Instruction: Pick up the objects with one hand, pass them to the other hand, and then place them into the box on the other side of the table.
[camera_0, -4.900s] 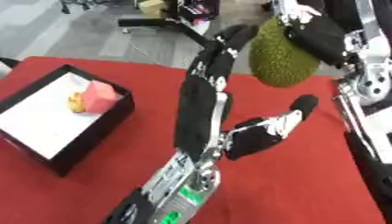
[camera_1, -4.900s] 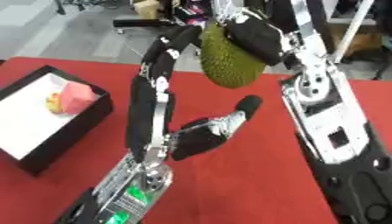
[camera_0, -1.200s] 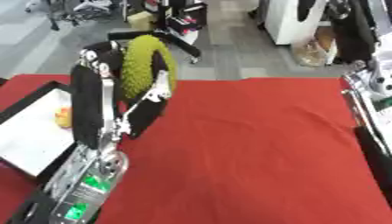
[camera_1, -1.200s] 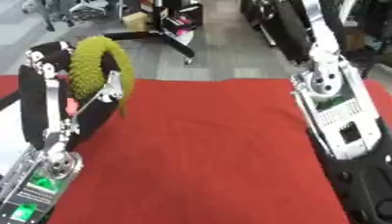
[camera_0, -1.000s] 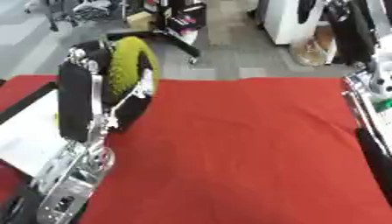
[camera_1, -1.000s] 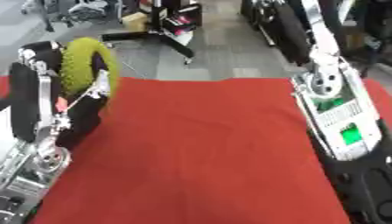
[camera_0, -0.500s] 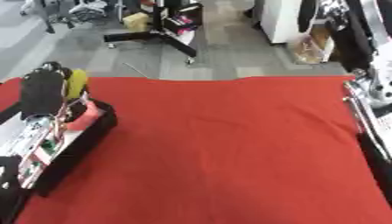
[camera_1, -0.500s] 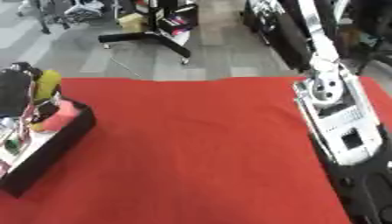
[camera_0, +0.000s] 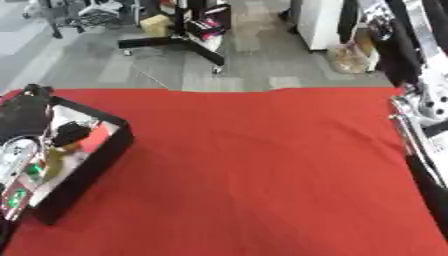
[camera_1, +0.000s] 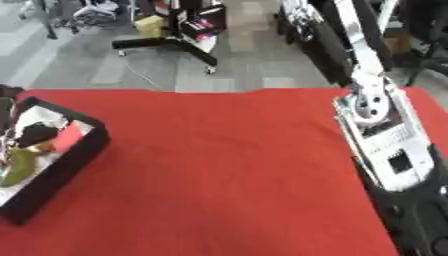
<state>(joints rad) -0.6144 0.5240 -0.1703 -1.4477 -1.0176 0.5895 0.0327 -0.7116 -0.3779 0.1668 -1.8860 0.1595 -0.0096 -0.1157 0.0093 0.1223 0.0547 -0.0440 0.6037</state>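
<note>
Here the green fruit lies inside the black box at the left edge of the red table, its yellow-green body showing near the box's left side. The left hand is down in the box right over it; dark fingers sit just above the green fruit, but whether they are curled on it or spread apart cannot be told from either view. The left arm runs from the lower left corner up along the box, its silver and black casing with small green and red marks covering much of the box's left part in the left eye view.

Inside the box, a pink object lies just right of the hand, close to the right wall, and a white lining shows at the far end. The box sits askew, its far corner pointing away and its long right wall facing the middle of the table.

The right arm stands along the right edge of the table, its white and silver segments rising toward the far right; its hand shows in part at the top right in both views. Beyond the table lies a grey floor with the black base of a stand.
</note>
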